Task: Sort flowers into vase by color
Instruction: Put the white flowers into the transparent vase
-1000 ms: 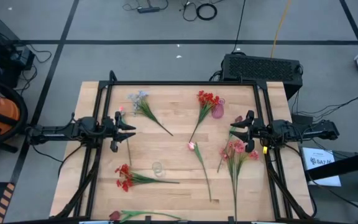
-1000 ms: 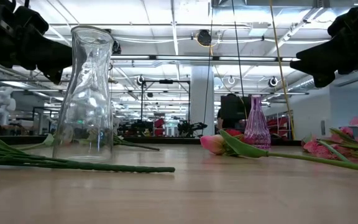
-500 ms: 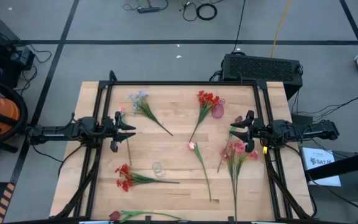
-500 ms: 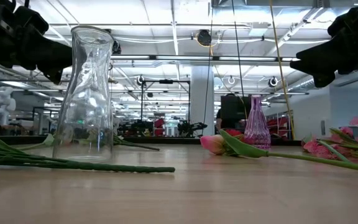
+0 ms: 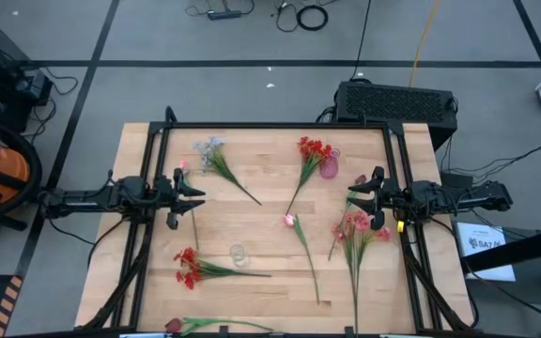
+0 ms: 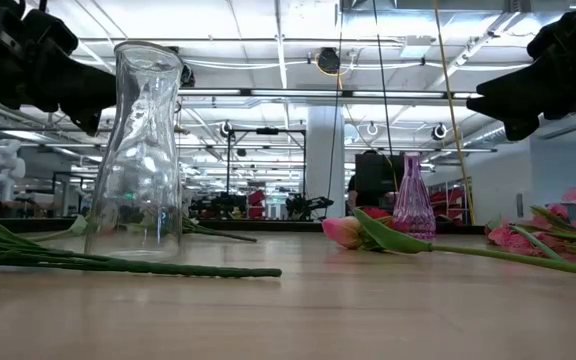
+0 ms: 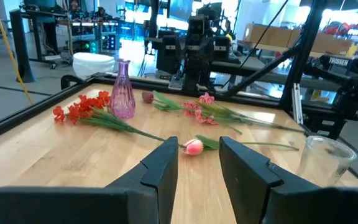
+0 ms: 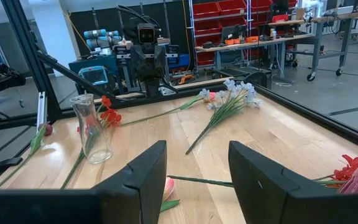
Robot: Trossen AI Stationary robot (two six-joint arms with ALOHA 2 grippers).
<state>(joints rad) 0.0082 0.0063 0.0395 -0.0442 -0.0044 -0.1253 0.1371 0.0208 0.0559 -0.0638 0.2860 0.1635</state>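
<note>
Flowers lie flat on the wooden table. A blue-lavender spray [image 5: 212, 150] lies far left, and a red spray [image 5: 313, 150] lies beside the small pink vase [image 5: 330, 167]. A pink tulip bud [image 5: 290, 220] is in the middle, a pink spray [image 5: 357, 225] to the right, and a second red spray [image 5: 188, 268] near left. The clear glass vase [image 5: 239, 253] stands upright beside that spray. My left gripper [image 5: 195, 192] hovers open at the left side. My right gripper [image 5: 353, 199] hovers open at the right, above the pink spray. Neither holds anything.
A red bud [image 5: 174, 326] lies at the near edge, a pink bud [image 5: 184, 165] on a long stem lies under the left gripper, and a dark red bud [image 5: 361, 179] lies near the right gripper. A black frame [image 5: 270, 125] runs round the table's edges. Bare wood [image 5: 252, 221] shows in the middle.
</note>
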